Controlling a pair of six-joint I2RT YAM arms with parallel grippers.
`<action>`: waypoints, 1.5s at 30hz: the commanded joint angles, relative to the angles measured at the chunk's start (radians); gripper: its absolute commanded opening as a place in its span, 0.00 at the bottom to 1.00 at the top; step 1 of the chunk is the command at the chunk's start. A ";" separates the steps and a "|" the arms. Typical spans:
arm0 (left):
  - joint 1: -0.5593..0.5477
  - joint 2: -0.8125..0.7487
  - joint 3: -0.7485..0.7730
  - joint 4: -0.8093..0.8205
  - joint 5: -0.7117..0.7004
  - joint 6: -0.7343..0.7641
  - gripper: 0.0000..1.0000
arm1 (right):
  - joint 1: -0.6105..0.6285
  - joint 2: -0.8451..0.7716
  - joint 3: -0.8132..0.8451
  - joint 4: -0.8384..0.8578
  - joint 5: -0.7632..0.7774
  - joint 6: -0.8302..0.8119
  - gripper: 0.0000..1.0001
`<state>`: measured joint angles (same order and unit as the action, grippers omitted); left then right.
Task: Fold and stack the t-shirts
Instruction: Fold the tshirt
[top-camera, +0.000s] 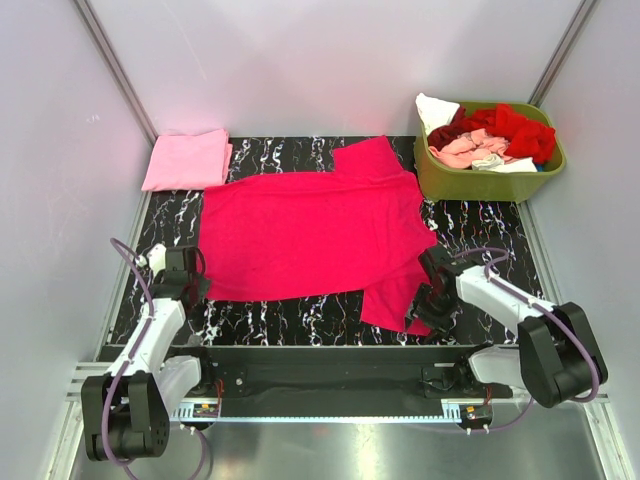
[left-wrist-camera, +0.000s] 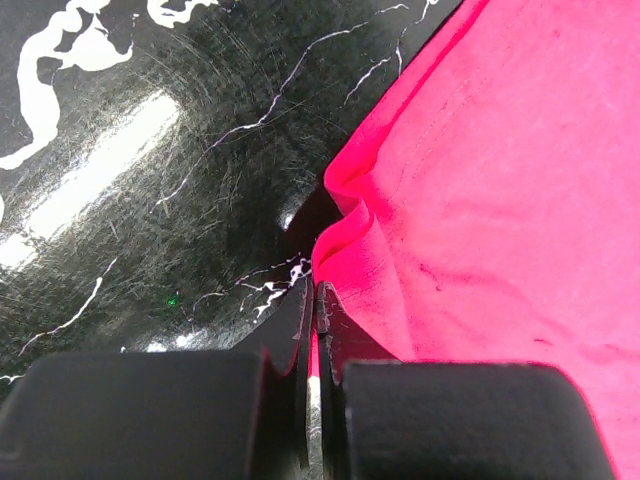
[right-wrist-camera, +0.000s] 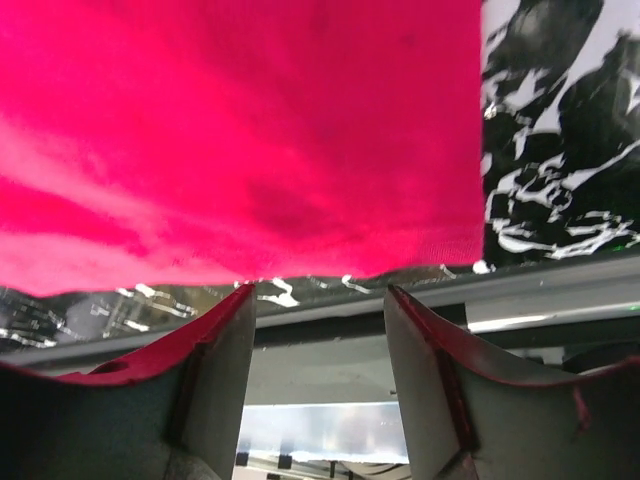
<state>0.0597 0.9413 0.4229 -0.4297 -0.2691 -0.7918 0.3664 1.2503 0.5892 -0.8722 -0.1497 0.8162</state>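
Note:
A bright magenta t-shirt (top-camera: 310, 235) lies spread flat on the black marbled table (top-camera: 300, 318). My left gripper (top-camera: 192, 285) sits at its near-left corner. In the left wrist view the left gripper (left-wrist-camera: 312, 292) is shut, with a thin fold of the magenta cloth (left-wrist-camera: 500, 200) pinched between the jaws. My right gripper (top-camera: 420, 316) is over the shirt's near sleeve. The right wrist view shows the right gripper (right-wrist-camera: 318, 292) open, its fingertips at the hem of the magenta cloth (right-wrist-camera: 240, 130), with nothing between them.
A folded light pink t-shirt (top-camera: 187, 158) lies at the back left corner. An olive-green basket (top-camera: 480, 185) at the back right holds red (top-camera: 515, 128), salmon (top-camera: 468, 148) and white (top-camera: 436, 107) shirts. The table's near edge and metal rail (right-wrist-camera: 560, 290) run just past the right fingertips.

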 joint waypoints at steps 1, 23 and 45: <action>-0.001 -0.019 -0.007 0.049 0.001 0.014 0.00 | 0.009 0.021 0.026 0.029 0.071 0.001 0.60; -0.001 -0.003 0.001 0.046 0.001 0.013 0.00 | 0.011 0.098 0.098 0.064 0.202 -0.002 0.00; -0.041 -0.141 0.171 -0.375 0.392 -0.052 0.00 | 0.009 -0.391 0.254 -0.258 0.036 0.018 0.00</action>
<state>0.0231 0.8112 0.5117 -0.6895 0.0170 -0.8394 0.3714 0.9073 0.8082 -1.0340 -0.0971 0.8131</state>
